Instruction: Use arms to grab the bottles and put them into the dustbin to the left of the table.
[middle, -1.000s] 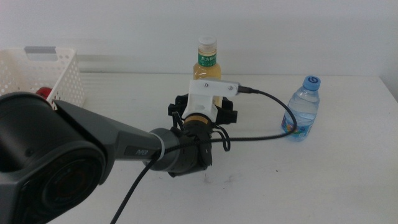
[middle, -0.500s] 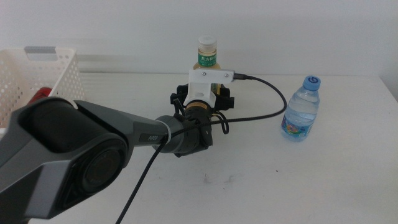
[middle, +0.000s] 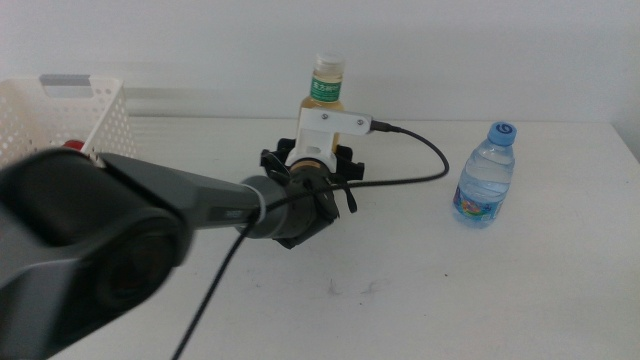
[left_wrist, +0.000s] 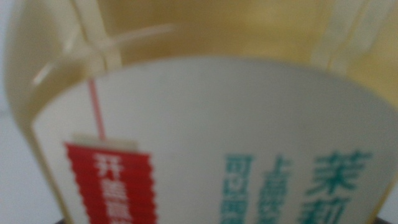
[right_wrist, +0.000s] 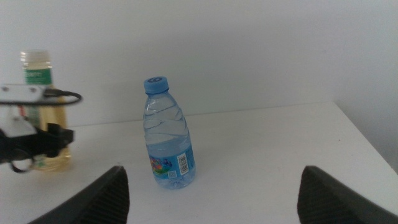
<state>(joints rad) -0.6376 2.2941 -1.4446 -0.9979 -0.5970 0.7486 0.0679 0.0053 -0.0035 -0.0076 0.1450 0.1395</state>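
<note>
The yellow tea bottle (middle: 327, 88) with a green label and white cap stands at the back middle of the table (middle: 450, 290). My left gripper (middle: 322, 158) reaches it from the left, right up against its lower half. In the left wrist view the bottle's label (left_wrist: 205, 143) fills the picture. The small blue-capped water bottle (middle: 487, 176) stands upright to the right, free. In the right wrist view my right gripper (right_wrist: 217, 202) is open and stands apart from the water bottle (right_wrist: 168, 142). The white dustbin (middle: 85, 115) sits at the far left, with a bit of red can (middle: 71, 148) showing in it.
The left arm's thick dark body (middle: 110, 250) crosses the front left of the table. Its black cable (middle: 430, 170) loops toward the water bottle. A white wall closes the back.
My left gripper has moved forward onto the tea bottle. The bottle has shifted slightly to the left with it. The water bottle has not moved.
</note>
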